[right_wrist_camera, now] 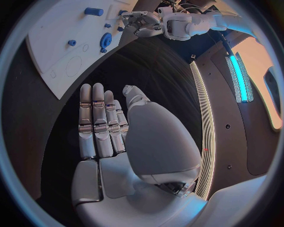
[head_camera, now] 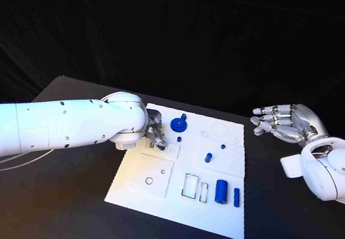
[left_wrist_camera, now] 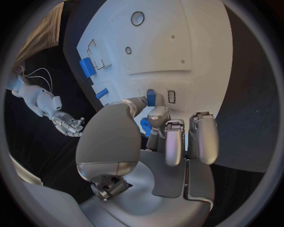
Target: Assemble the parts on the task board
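The white task board (head_camera: 177, 210) lies mid-table. My left hand (head_camera: 154, 135) is low over its left upper part, fingers curled. In the left wrist view the left hand (left_wrist_camera: 160, 142) pinches a small blue part (left_wrist_camera: 145, 126) between thumb and a finger. This blue part is beside a rectangular slot (left_wrist_camera: 171, 96). My right hand (head_camera: 284, 122) hovers off the board's right upper corner, fingers slightly bent and close together, holding nothing (right_wrist_camera: 103, 123).
On the board lie a round blue gear-like part (head_camera: 179, 124), a small blue peg (head_camera: 208, 158), a thick blue cylinder (head_camera: 221, 192) and a thin blue bar (head_camera: 236, 197). Rectangular slots (head_camera: 191, 186) and a round hole (head_camera: 149, 181) lie in the near half.
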Controlling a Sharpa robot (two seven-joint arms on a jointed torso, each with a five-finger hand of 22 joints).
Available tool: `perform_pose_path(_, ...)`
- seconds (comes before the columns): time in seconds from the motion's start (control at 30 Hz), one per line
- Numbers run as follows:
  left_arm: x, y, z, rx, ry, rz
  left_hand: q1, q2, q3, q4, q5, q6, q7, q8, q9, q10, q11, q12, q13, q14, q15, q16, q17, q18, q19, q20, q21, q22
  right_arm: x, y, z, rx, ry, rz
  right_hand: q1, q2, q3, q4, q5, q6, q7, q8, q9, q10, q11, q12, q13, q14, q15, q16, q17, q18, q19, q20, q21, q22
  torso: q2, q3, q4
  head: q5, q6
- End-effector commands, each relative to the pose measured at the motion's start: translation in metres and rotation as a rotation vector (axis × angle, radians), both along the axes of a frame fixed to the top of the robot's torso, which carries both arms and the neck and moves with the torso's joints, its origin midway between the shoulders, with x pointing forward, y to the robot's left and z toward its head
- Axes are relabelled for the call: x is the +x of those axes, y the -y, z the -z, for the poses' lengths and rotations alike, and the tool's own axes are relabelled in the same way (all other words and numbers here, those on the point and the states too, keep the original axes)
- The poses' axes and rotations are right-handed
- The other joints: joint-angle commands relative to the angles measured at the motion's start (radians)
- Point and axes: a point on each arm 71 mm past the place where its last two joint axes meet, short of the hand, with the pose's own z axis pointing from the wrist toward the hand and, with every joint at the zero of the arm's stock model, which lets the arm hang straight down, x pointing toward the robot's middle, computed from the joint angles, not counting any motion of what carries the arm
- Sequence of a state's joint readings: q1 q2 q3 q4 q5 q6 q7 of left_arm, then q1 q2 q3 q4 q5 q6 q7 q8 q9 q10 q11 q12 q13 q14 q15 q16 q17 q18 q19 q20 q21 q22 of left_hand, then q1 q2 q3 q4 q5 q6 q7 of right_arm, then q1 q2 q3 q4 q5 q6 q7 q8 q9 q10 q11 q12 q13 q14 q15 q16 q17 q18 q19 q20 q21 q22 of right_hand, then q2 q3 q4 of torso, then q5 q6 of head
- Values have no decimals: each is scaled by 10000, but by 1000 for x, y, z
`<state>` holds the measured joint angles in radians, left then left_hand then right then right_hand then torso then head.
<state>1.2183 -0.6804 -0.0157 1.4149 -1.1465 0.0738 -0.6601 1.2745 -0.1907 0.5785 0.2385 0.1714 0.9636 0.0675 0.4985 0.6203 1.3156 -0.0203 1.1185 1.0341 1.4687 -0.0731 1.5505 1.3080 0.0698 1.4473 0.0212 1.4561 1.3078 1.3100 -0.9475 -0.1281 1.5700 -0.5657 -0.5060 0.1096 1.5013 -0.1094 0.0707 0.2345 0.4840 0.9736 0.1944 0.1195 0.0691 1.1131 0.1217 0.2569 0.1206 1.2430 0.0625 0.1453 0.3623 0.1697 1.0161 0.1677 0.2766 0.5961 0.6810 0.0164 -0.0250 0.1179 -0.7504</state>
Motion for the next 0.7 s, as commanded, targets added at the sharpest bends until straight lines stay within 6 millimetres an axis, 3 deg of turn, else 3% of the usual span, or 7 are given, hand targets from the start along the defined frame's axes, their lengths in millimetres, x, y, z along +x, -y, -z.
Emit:
perform_pose_path(0.03, -2, 1, 3, 289, -204, 185, 3, 142, 1771, -1731, 43, 79, -147, 43, 1070, 65, -25, 29, -8, 954, -72, 27, 2433, -188, 71, -6, 47, 206, -1, -2, 0, -65, 22, -197, -87, -21, 78, -2, 69, -66, 30, 30, 14, -32, 32, 5, -8, -23, 57, -42, -9, 103, -3, 51, -32, -9, 10, 4, 1, -20, -1)
perform_pose_path(0.43, -2, 4, 3, 385, -263, 316, -184, 99, 1846, -1712, 31, 116, -199, 157, 1179, 185, -66, 162, 110, 956, -104, 31, 2438, -190, 77, -22, 51, 220, -1, -2, 0, -62, 20, -202, -93, -24, 82, -1, 82, -67, 30, 31, 14, -33, 33, 6, -12, -23, 58, -47, -11, 103, -4, 52, -36, -14, 2, 12, -1, -12, -61)
perform_pose_path(0.7, -1, 6, 4, 634, -358, 540, -809, -141, 1503, -1386, -5, 199, -390, 306, 1318, 349, -204, 361, 279, 958, -201, 36, 2444, -200, 107, -86, 69, 276, -1, -2, 0, -55, 23, -209, -104, -30, 90, 0, 105, -69, 30, 33, 14, -35, 33, 7, -19, -24, 59, -55, -14, 104, -5, 55, -44, -23, 3, 16, -3, -1, -85)
